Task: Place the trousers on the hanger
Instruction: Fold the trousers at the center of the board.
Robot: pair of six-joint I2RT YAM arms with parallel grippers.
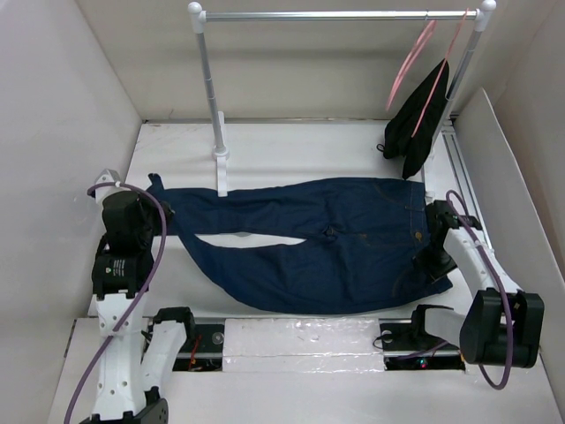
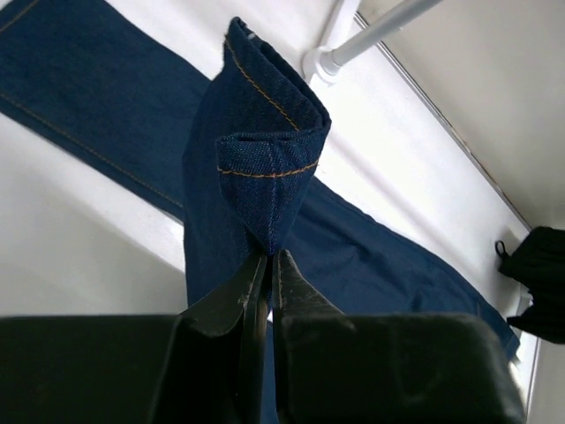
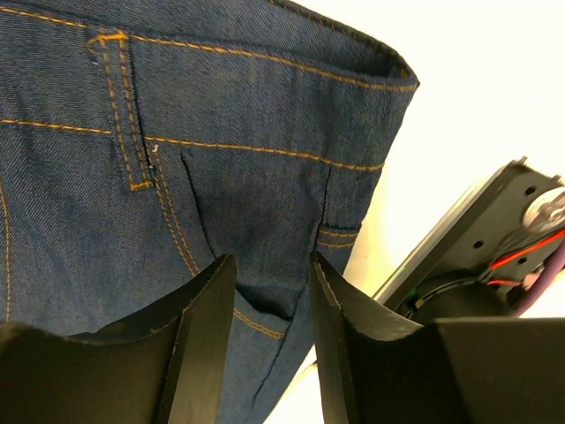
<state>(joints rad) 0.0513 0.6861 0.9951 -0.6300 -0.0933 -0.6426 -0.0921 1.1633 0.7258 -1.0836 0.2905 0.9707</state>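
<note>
The trousers lie spread across the white table, waist at the right and legs running left. My left gripper is shut on the hem of one leg at the far left; in the left wrist view the gripper pinches the folded cuff, which stands up above the jaws. My right gripper is at the waist end; in the right wrist view the gripper is open, jaws either side of the waistband and pocket denim. The hanger hangs empty on the rail at the back right.
A white rail on two posts spans the back; its left post stands just behind the trouser legs. A second pink hanger with a black garment hangs beside the empty one. White walls enclose the table. An arm base sits in front of the waist.
</note>
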